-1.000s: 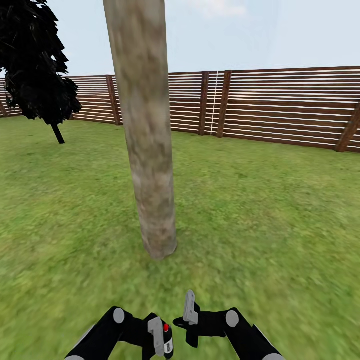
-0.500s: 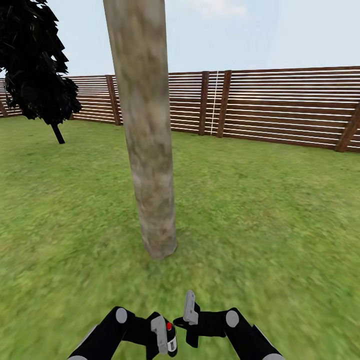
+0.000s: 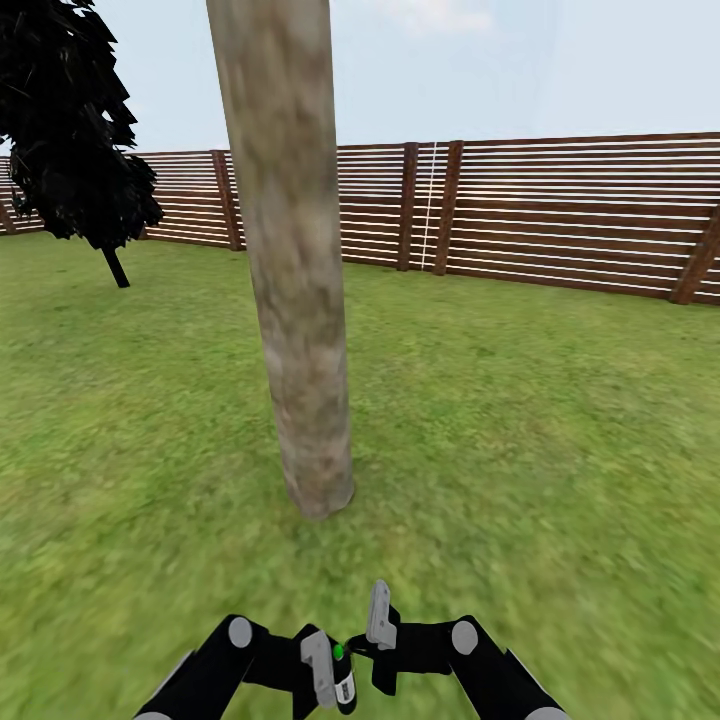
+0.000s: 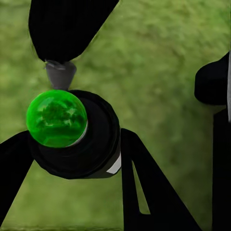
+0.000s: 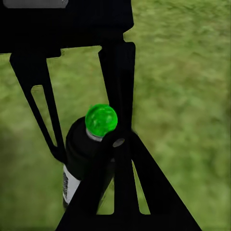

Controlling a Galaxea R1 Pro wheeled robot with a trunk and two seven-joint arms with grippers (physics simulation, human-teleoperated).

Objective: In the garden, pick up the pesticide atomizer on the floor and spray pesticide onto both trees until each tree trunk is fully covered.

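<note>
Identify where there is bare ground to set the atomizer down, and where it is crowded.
Bare lawn lies wide between the tree trunk and the fence, and left toward the dark conifer. It is crowded where the left gripper, atomizer and right gripper meet.

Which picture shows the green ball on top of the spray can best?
The left wrist view: the green ball looks big and close, sitting atop the black atomizer. The right wrist view shows it smaller, beside a finger. The head view shows a tiny green dot.

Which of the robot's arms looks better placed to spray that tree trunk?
Left: its left gripper holds the pesticide atomizer, green-capped, facing the tree trunk. The right gripper carries nothing.
</note>
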